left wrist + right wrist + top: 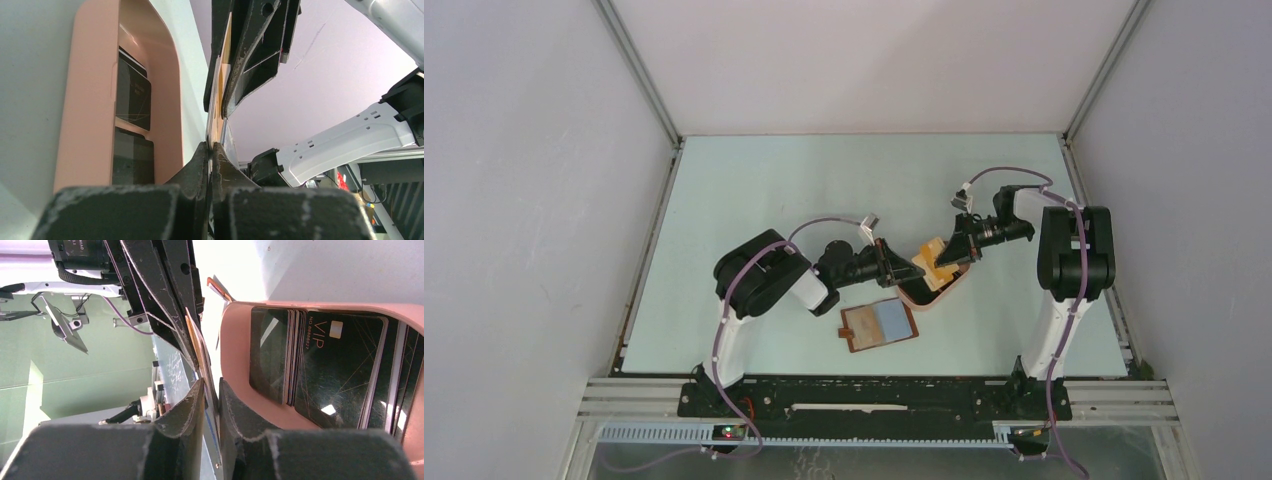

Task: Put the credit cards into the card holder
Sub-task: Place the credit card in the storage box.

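Note:
Two overlapping yellow-orange credit cards are held roughly flat above the pink tray (929, 297), between both grippers. My left gripper (916, 268) is shut on their left end; in the left wrist view the jaws (211, 145) pinch the cards' edge (218, 95). My right gripper (951, 255) straddles the other end. In the right wrist view its fingers (211, 382) stand slightly apart around the cards (197, 345). Several black cards (340, 365) lie in the tray. The reddish-brown card holder (862, 328) lies open nearer the arms, a light blue card (891, 318) in it.
The pink tray (90, 100) sits directly under both grippers, with black cards (132, 95) stacked inside. The two arms' fingers nearly touch tip to tip. Grey walls enclose the pale green table (774, 190) on three sides.

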Motion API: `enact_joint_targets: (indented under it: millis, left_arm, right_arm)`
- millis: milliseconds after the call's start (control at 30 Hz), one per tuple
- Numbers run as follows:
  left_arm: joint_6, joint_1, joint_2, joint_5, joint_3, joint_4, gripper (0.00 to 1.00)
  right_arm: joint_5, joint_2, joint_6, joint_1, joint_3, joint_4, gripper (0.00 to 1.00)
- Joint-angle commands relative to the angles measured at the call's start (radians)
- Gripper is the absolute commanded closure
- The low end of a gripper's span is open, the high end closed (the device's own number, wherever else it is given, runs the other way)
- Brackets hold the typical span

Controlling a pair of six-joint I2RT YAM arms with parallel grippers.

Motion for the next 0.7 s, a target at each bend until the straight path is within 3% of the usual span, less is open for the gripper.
enact_joint_targets:
  millis: [0,300,667]
  left_arm:
    - [-0.003,0.011,0.014,0.011,-0.030,0.023,1.00]
    - [-0.003,0.015,0.016,0.011,-0.042,0.022,1.00]
    - [0.037,0.014,0.000,-0.020,-0.031,-0.083,1.00]
  right_arm:
    - [-0.026,-0.003,-0.020,-0.018,0.030,-0.020,0.78]
    - [-0.036,0.002,-0.049,-0.054,0.030,-0.042,0.81]
    - [-0.021,-0.021,-0.024,-0.064,0.030,-0.025,0.95]
